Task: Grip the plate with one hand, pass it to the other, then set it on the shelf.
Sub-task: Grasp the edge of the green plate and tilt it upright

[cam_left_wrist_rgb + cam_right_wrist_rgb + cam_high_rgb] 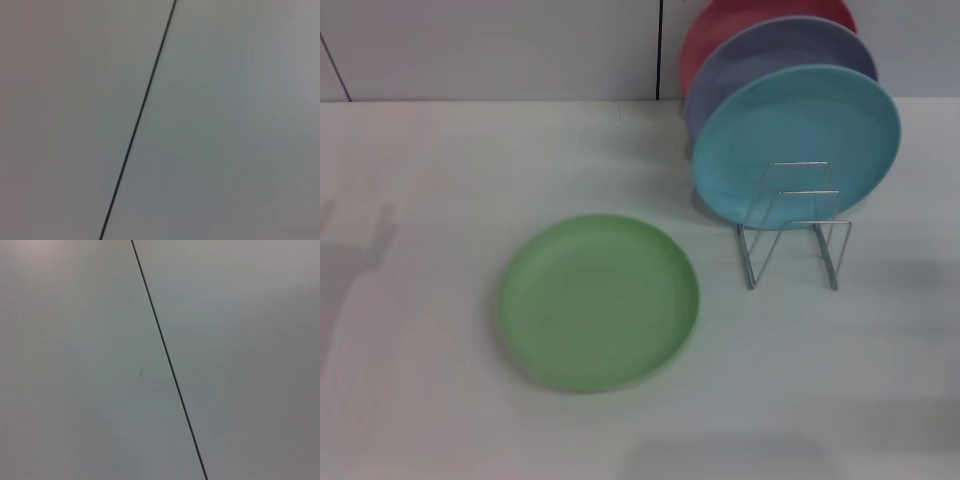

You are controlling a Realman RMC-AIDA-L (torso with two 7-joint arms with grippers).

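Observation:
The light green plate (599, 301) lies flat on the white table (440, 180), left of centre in the head view. The chrome wire rack (794, 224) stands to its right, further back, with its front loops free. Neither gripper shows in any view. The left wrist view and the right wrist view show only a plain pale surface crossed by a thin dark seam (140, 115) (167, 360).
A turquoise plate (796, 145), a lavender plate (770, 55) and a red plate (720, 30) stand upright in the rack, one behind the other. A pale wall (490, 45) runs along the back edge of the table.

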